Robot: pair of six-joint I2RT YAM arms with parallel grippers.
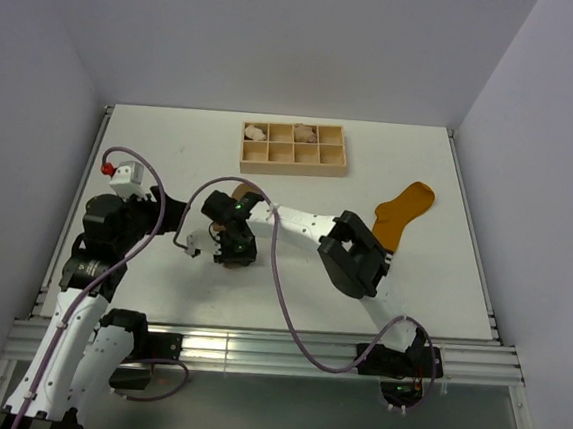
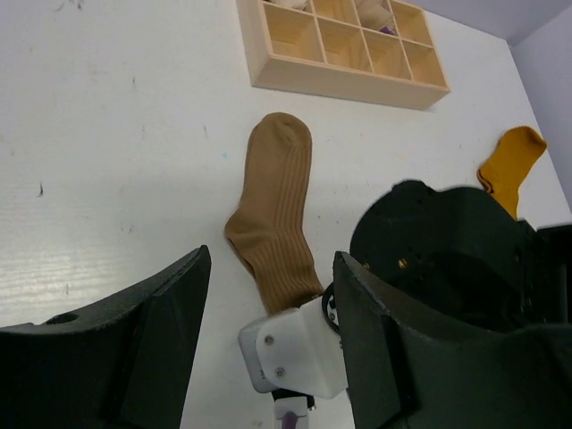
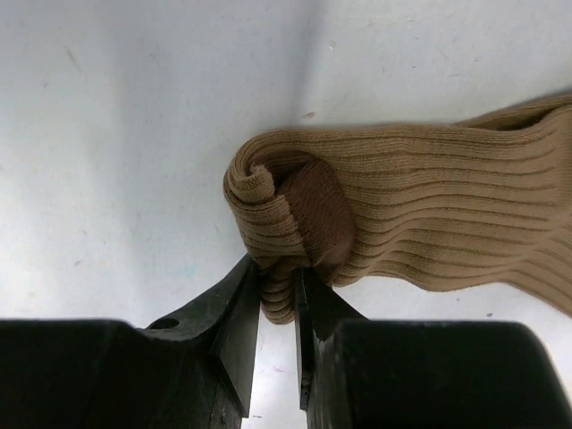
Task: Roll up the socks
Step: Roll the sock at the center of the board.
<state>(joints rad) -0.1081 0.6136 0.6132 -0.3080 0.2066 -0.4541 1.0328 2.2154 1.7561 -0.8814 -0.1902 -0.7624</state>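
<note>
Two socks are seen on the white table [image 1: 172, 144]. The tan-brown sock [image 3: 429, 206] lies mid-table, its cuff end curled over and pinched by the right gripper [image 3: 277, 286]. The left gripper [image 2: 270, 264] is part open and empty at the sock's 9 o'clock. The mustard sock [image 1: 404, 210] lies at 3 o'clock, well apart, and the wooden compartment tray [image 1: 293, 168] at 12.

Overhead view spans the table [image 1: 170, 164]; right wrist close, left wrist farther, both sharing the tan sock [image 2: 273, 206].
</note>
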